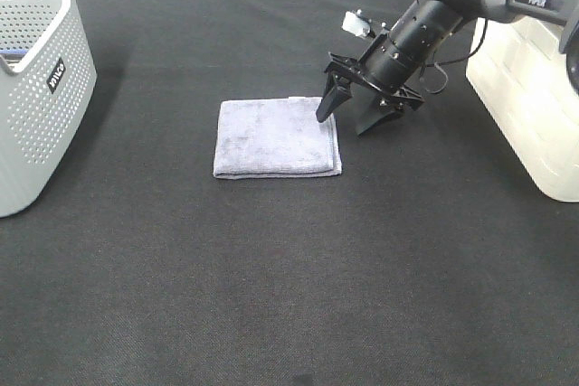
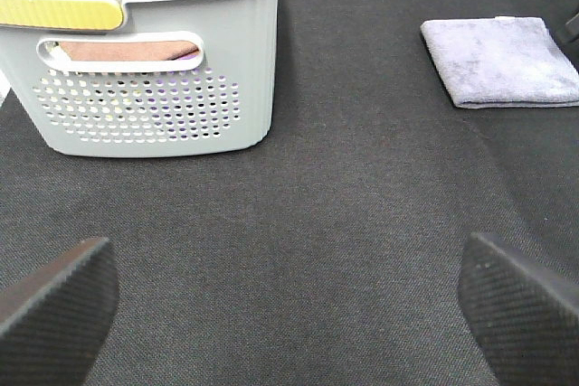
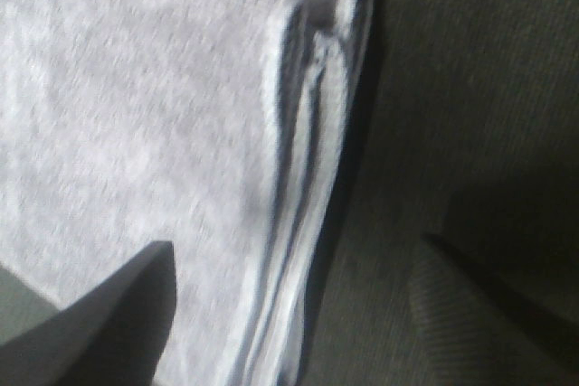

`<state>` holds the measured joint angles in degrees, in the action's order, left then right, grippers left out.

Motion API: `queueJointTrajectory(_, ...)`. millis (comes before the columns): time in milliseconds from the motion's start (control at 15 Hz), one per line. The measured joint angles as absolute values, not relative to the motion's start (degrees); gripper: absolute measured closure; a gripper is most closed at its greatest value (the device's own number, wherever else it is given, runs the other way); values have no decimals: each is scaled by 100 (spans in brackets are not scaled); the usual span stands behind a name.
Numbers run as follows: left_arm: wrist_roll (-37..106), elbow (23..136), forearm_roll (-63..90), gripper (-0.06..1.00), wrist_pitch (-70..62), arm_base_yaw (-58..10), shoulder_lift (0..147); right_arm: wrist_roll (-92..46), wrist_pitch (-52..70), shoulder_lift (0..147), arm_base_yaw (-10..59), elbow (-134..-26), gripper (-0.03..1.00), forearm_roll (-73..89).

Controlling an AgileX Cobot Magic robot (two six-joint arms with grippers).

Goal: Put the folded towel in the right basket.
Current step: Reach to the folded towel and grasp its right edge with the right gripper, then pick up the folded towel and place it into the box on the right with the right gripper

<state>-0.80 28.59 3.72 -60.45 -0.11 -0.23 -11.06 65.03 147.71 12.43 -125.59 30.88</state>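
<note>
The folded lavender-grey towel [image 1: 276, 136] lies flat on the black table mat, near the middle. It also shows in the left wrist view [image 2: 502, 61] and, close up, in the right wrist view [image 3: 154, 160]. My right gripper [image 1: 346, 118] is open and low at the towel's right edge: one finger is over the towel, the other is over the mat just beyond the edge. The right basket [image 1: 529, 106], cream-white, stands at the right edge. My left gripper [image 2: 288, 300] is open and empty above bare mat, out of the exterior view.
A grey perforated basket [image 1: 36, 88] stands at the far left; the left wrist view shows it [image 2: 154, 79] holding folded cloths. The black mat [image 1: 289, 296] covers the table.
</note>
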Motion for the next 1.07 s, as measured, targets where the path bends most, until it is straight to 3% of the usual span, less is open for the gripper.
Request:
queueJointTrajectory(400, -80, 2859, 372, -2, -6045, -11, -23, -1438, 6371, 15000, 1306, -12588, 30, 3581)
queueJointTrajectory(467, -80, 2859, 372, -2, -6045, -11, -23, -1547, 6303, 15034, 1375, -12588, 35, 3610)
queueJointTrajectory(667, -80, 2859, 372, -2, -6045, -11, -23, -1501, 6073, 15097, 1501, -12588, 83, 3564)
queueJointTrajectory(733, -80, 2859, 372, -2, -6045, -11, -23, -1490, 6073, 15097, 1501, -12588, 91, 3547)
queueJointTrajectory(1067, -80, 2859, 372, -2, -6045, -11, -23, -1495, 6073, 14633, 1507, -12588, 90, 3254)
